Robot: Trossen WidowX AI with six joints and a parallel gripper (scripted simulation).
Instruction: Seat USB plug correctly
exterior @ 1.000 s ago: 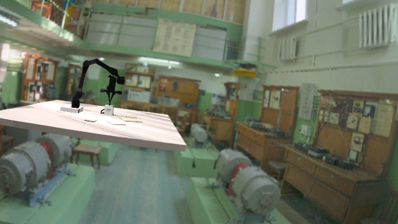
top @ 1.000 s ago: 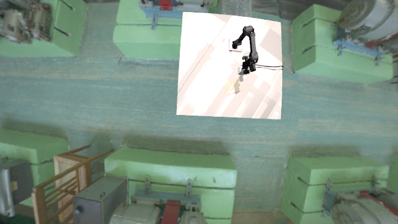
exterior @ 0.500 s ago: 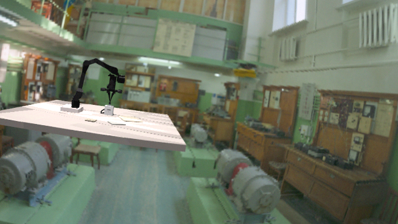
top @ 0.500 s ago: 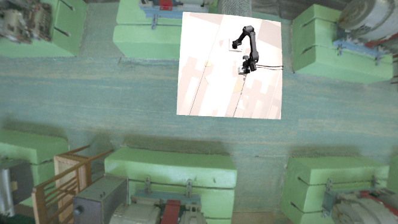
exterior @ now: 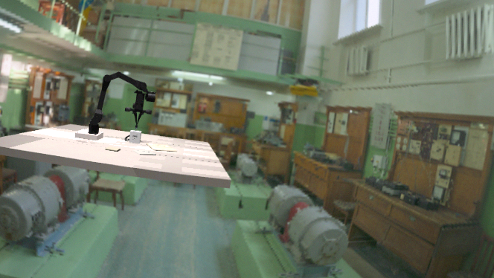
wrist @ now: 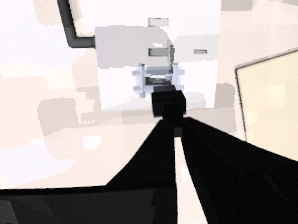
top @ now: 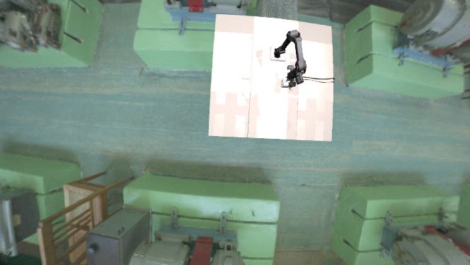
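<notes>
The white power cube (top: 284, 83) (exterior: 135, 137) (wrist: 117, 56) stands on the table, with several slots in its top. A pale blue-grey metal socket (wrist: 158, 80) lies near the cube's lower edge in the wrist view, with a dark opening partly visible. My gripper (exterior: 136, 127) (wrist: 174, 128) is shut on the black USB plug (wrist: 169, 102). The plug is at the fingertips, just above the cube, and looks clear of the socket. The fingers hide part of the plug; which way round it is cannot be told.
A dark cable (wrist: 75, 41) runs from the cube's side. A cream sheet (exterior: 161, 147) (wrist: 272, 100) lies near the cube, with a small tan piece (exterior: 112, 149) and a pale flat piece (exterior: 146, 152) on the table (exterior: 193, 169). The arm's base (exterior: 89, 136) stands behind.
</notes>
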